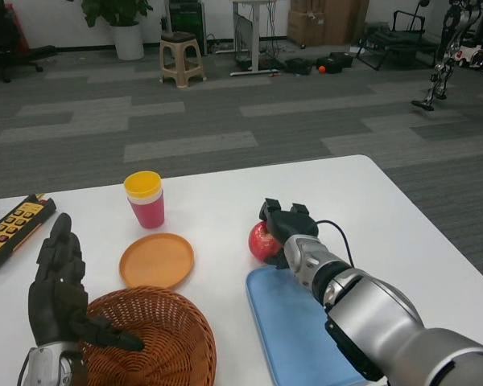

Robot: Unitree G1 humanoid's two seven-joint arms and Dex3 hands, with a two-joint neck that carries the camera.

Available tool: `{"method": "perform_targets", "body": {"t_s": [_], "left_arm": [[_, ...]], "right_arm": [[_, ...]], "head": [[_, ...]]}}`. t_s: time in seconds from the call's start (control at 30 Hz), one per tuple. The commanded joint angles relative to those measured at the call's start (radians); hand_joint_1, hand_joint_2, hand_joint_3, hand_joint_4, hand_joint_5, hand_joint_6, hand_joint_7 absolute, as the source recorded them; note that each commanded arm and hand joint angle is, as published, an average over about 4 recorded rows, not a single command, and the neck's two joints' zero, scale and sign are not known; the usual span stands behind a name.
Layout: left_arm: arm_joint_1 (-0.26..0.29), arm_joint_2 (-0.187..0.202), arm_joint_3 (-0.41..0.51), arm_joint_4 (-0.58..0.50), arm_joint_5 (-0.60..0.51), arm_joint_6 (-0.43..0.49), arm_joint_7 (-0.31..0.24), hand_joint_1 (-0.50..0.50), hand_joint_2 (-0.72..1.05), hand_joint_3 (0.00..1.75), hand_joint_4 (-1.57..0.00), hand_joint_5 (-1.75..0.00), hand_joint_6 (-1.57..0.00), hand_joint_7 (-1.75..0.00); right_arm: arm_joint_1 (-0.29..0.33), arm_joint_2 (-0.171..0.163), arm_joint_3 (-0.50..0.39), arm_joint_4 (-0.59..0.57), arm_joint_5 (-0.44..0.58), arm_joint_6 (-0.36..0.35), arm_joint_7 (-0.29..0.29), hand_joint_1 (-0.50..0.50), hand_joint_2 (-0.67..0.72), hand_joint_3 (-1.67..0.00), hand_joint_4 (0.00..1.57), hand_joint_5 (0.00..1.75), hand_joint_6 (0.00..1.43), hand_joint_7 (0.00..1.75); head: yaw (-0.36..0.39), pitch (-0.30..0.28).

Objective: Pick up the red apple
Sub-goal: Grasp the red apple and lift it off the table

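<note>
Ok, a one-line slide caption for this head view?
Right robot hand sits against the red apple beside the blue tray; left robot hand waits open at the wicker basket.

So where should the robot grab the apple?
Around its round middle, coming from the right, where the right hand already sits against the apple. It has no handle, so the fingers probably need to wrap opposite sides. The left side is bare, leaving room for them to curl around.

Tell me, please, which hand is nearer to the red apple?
Right. The right hand is up against the red apple; the left hand sits far off beside the wicker basket.
</note>
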Motion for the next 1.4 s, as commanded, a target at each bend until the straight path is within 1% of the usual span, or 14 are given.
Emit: {"method": "perform_targets", "body": {"t_s": [0.03, 0.13, 0.23, 0.33, 0.43, 0.57, 0.63, 0.73, 0.8, 0.9, 1.03, 1.23, 1.3, 1.4], "left_arm": [[0.008, 0.004, 0.004, 0.007, -0.003, -0.006, -0.005, -0.50, -0.64, 0.09, 0.00, 0.00, -0.31, 0.00], [0.007, 0.003, 0.007, 0.008, -0.003, -0.006, -0.005, -0.50, -0.64, 0.09, 0.00, 0.00, -0.31, -0.02], [0.007, 0.002, 0.011, 0.009, -0.003, -0.006, -0.005, -0.50, -0.64, 0.09, 0.00, 0.00, -0.31, -0.03], [0.009, 0.002, 0.017, 0.007, -0.003, -0.006, -0.005, -0.50, -0.64, 0.09, 0.00, 0.00, -0.31, 0.00], [0.010, 0.003, 0.019, 0.006, -0.003, -0.006, -0.005, -0.50, -0.64, 0.09, 0.00, 0.00, -0.31, 0.00], [0.010, 0.003, 0.022, 0.005, -0.003, -0.006, -0.005, -0.50, -0.64, 0.09, 0.00, 0.00, -0.31, 0.00], [0.010, 0.003, 0.025, 0.004, -0.003, -0.006, -0.005, -0.50, -0.64, 0.09, 0.00, 0.00, -0.31, 0.00], [0.011, 0.004, 0.030, 0.004, -0.003, -0.006, -0.005, -0.50, -0.64, 0.09, 0.00, 0.00, -0.31, 0.00], [0.011, 0.006, 0.032, 0.004, -0.003, -0.006, -0.005, -0.50, -0.64, 0.09, 0.00, 0.00, -0.31, -0.03], [0.011, 0.007, 0.036, 0.004, -0.003, -0.006, -0.005, -0.50, -0.64, 0.09, 0.00, 0.00, -0.33, -0.02], [0.009, 0.009, 0.044, 0.005, -0.005, -0.006, -0.005, -0.50, -0.64, 0.09, 0.00, 0.00, -0.34, 0.00], [0.000, 0.011, 0.043, 0.009, -0.009, -0.006, -0.005, -0.50, -0.64, 0.09, 0.00, 0.00, -0.34, 0.00], [-0.002, 0.012, 0.043, 0.012, -0.011, -0.006, -0.005, -0.50, -0.64, 0.09, 0.00, 0.00, -0.34, 0.00], [-0.003, 0.012, 0.043, 0.014, -0.012, -0.006, -0.005, -0.50, -0.64, 0.09, 0.00, 0.00, -0.34, 0.00]], "right_arm": [[0.017, -0.015, -0.032, -0.015, 0.004, -0.023, -0.017, -0.46, -0.60, -1.05, 1.23, 1.65, 0.92, 1.47], [0.017, -0.019, -0.049, -0.016, 0.004, -0.033, -0.023, -0.46, -0.60, -1.11, 1.25, 1.65, 0.94, 1.47], [0.019, -0.024, -0.066, -0.022, 0.004, -0.048, -0.029, -0.46, -0.60, -1.13, 1.26, 1.65, 0.96, 1.47], [0.043, -0.033, -0.095, -0.067, 0.004, -0.056, -0.031, -0.46, -0.60, -1.19, 1.26, 1.65, 0.98, 1.47], [0.063, -0.038, -0.142, -0.095, 0.007, -0.088, -0.030, -0.46, -0.60, -1.17, 1.28, 1.65, 1.00, 1.47], [0.075, -0.041, -0.211, -0.098, 0.020, -0.133, -0.030, -0.46, -0.60, -1.15, 1.28, 1.65, 1.00, 1.47], [0.081, -0.043, -0.225, -0.105, 0.043, -0.156, -0.031, -0.46, -0.60, -1.15, 1.28, 1.65, 1.00, 1.47], [0.091, -0.051, -0.226, -0.124, 0.084, -0.184, -0.033, -0.46, -0.60, -1.19, 1.30, 1.65, 1.00, 1.47], [0.097, -0.055, -0.226, -0.135, 0.106, -0.198, -0.034, -0.46, -0.60, -1.19, 1.31, 1.65, 1.00, 1.47], [0.108, -0.062, -0.225, -0.151, 0.142, -0.216, -0.035, -0.46, -0.60, -1.19, 1.31, 1.65, 1.01, 1.47], [0.117, -0.069, -0.224, -0.160, 0.160, -0.218, -0.035, -0.46, -0.60, -1.19, 1.31, 1.65, 1.03, 1.47], [0.122, -0.071, -0.224, -0.157, 0.176, -0.226, -0.037, -0.46, -0.60, -1.19, 1.32, 1.65, 1.03, 1.47], [0.123, -0.073, -0.224, -0.157, 0.183, -0.235, -0.043, -0.46, -0.60, -1.19, 1.36, 1.65, 1.01, 1.47], [0.121, -0.078, -0.223, -0.158, 0.186, -0.243, -0.049, -0.46, -0.59, -1.19, 1.43, 1.65, 0.85, 1.45]], "head": [[0.005, 0.005], [0.007, 0.009], [0.009, 0.013], [0.011, 0.019], [0.013, 0.026], [0.016, 0.034], [0.016, 0.035], [0.018, 0.036], [0.019, 0.037], [0.020, 0.037], [0.019, 0.038], [0.015, 0.032], [0.014, 0.032], [0.015, 0.032]]}}
